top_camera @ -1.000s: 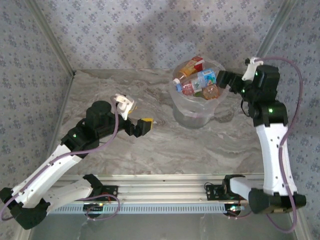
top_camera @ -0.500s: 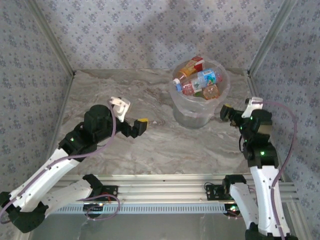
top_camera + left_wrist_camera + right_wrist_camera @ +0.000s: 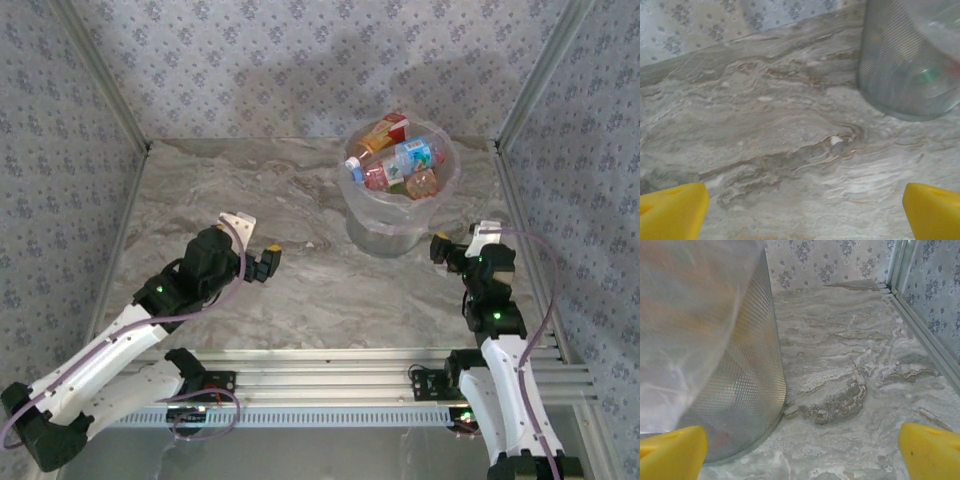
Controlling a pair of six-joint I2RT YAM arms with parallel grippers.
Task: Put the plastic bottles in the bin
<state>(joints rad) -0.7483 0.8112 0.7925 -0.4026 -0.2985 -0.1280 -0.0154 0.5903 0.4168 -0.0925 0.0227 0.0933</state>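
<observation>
The left gripper hangs wide open and empty over the middle of the worktop. The right gripper, spread just as wide and holding nothing, sits just beside the bin. Every visible one of the plastic bottles lies heaped in the bin near the far edge, so the task looks done, and the next move likely calls only for parking both arms without nudging the bin.

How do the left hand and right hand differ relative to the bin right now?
Right hand sits close beside the bin, on its right; left hand is well off to its left. The bin lies ahead-right of the left hand, but hard at the left of the right hand. Both hands are open and empty.
</observation>
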